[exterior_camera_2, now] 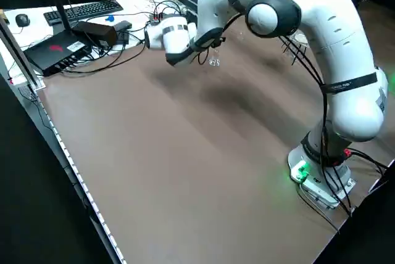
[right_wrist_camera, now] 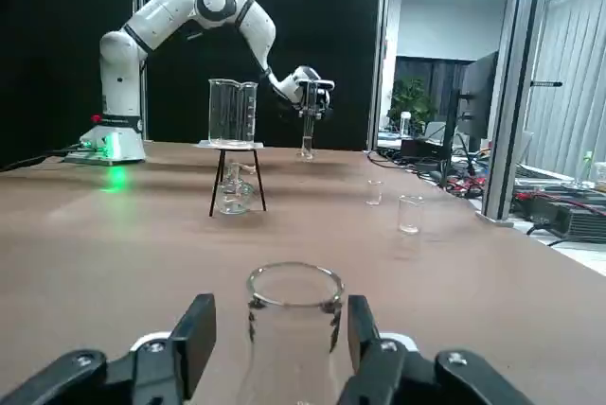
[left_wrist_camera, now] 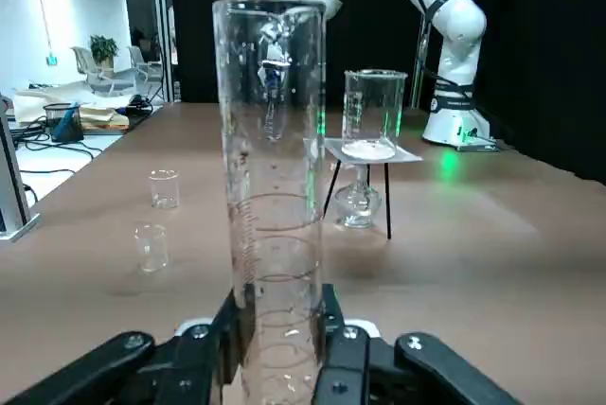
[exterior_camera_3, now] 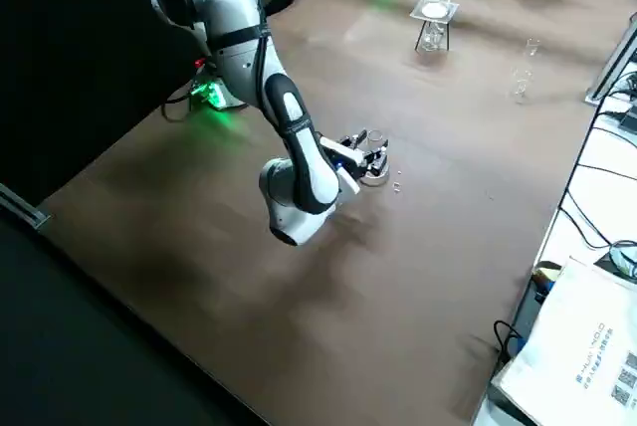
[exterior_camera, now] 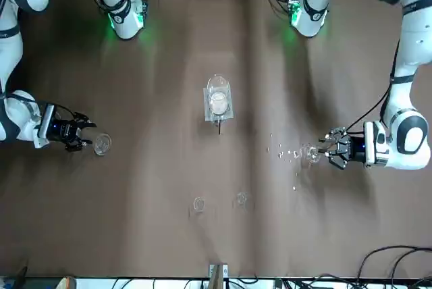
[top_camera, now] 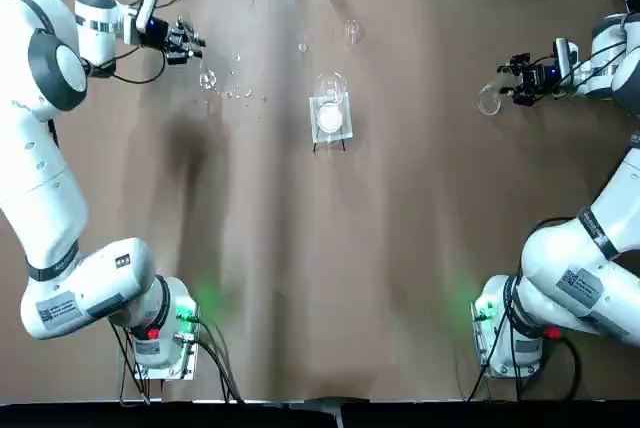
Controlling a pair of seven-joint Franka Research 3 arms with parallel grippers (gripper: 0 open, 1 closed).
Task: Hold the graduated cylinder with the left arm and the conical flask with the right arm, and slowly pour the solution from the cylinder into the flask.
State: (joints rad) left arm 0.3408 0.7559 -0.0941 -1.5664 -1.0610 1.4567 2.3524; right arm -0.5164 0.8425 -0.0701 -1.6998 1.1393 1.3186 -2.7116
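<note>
Taking the top view as our clock face, we find the left gripper between ten and eleven o'clock, its fingers closed on the graduated cylinder, which stands upright between them. We record the right gripper at two o'clock, its fingers open on either side of the conical flask — a gap shows between one finger and the neck. The flask is upright, mouth up, and well apart from the cylinder. At twelve o'clock we note a stand with a pale disc on its top and a large beaker over the disc; a round glass flask sits beneath. Farther out, also near twelve, we list two small beakers, one just to the one-o'clock side, the other toward eleven. Small clear spots dot the table near the cylinder — we cannot tell what they are.
</note>
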